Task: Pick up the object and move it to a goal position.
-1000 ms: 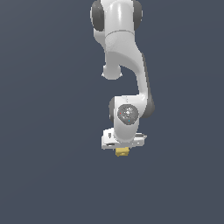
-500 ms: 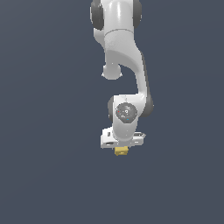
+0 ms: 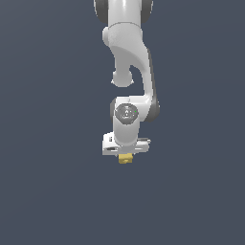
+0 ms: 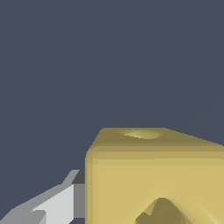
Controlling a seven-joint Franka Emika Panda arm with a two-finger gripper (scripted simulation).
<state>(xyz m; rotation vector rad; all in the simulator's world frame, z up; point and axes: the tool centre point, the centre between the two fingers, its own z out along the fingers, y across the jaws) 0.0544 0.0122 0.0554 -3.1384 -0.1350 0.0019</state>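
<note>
Under the wrist, gripper (image 3: pixel 126 157) fingers pinch yellow cube (image 3: pixel 126 158) w/ round dent.

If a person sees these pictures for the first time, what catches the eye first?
The tall white robot arm fills the middle of the exterior view against a plain dark background. Under its white gripper sits a small yellow cube; the wrist view shows that cube very close.

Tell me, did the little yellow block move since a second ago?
Yes, slightly. The yellow block, under the gripper, sits a bit higher in the exterior view, judged against the picture's edges; the plain background gives no other fixed mark.
</note>
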